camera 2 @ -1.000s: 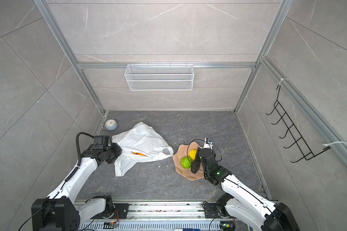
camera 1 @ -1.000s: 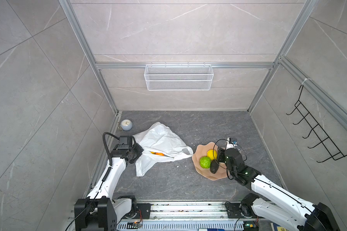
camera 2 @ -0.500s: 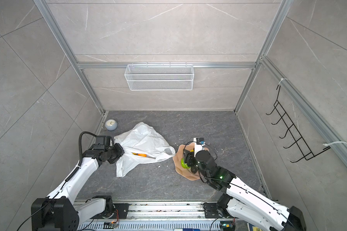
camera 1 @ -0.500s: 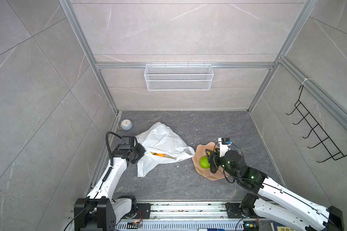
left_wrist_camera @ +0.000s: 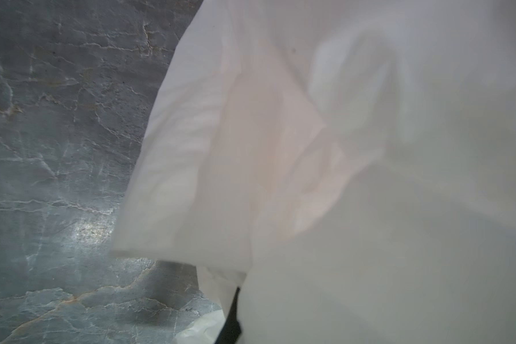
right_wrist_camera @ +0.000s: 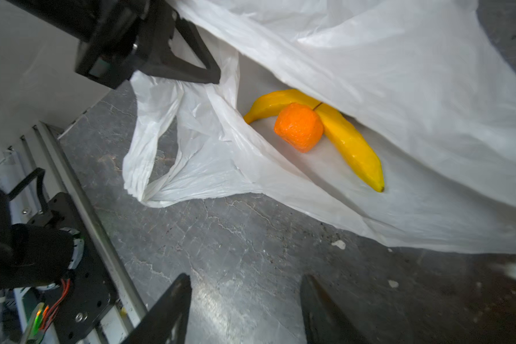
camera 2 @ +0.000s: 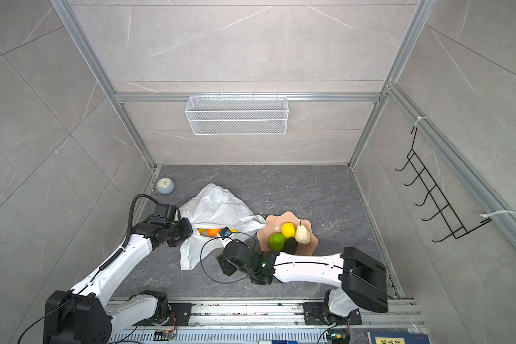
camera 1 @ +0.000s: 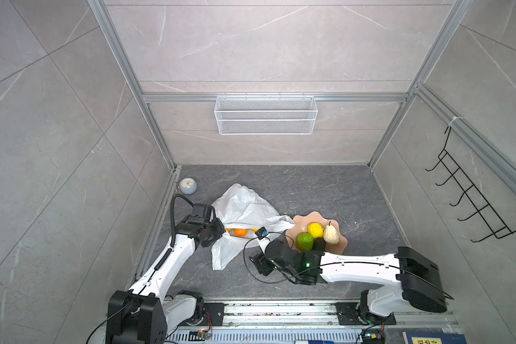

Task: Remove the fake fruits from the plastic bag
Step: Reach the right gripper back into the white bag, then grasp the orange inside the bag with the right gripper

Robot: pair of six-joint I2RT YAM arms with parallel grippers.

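1. The plastic bag is seen crumpled on the table, with its mouth turned toward the right pincer.
2. The left pincer is pressed together on the upper rim of the bag's mouth, and that rim is held up so that the mouth gapes.
3. Two fruits are found just inside the bag's mouth: an orange and a banana. The orange touches the banana's middle on the side nearer the mouth.
4. The banana's long axis is judged to run along the line of the bag's mouth, across the way in rather than pointing out of it.
5. The right pincer is spread with nothing between its fingers. It hangs just outside the bag's mouth over bare table and is aimed into the opening, so the orange lies ahead of it and the banana behind the orange.
6. The left pincer is nearer to both fruits, but it is taken up with the bag's rim. The reach is therefore judged to fall to the right arm, with the orange likely taken first.
7. Beside the bag, on the side away from the left pincer, a pink plate is seen. It carries a bumpy green fruit, a bumpy yellow fruit, a cream pear and a dark fruit whose kind cannot be told.
8. The bag's lower lip lies between the right pincer and the orange, so thin plastic may be caught along with the fruit.
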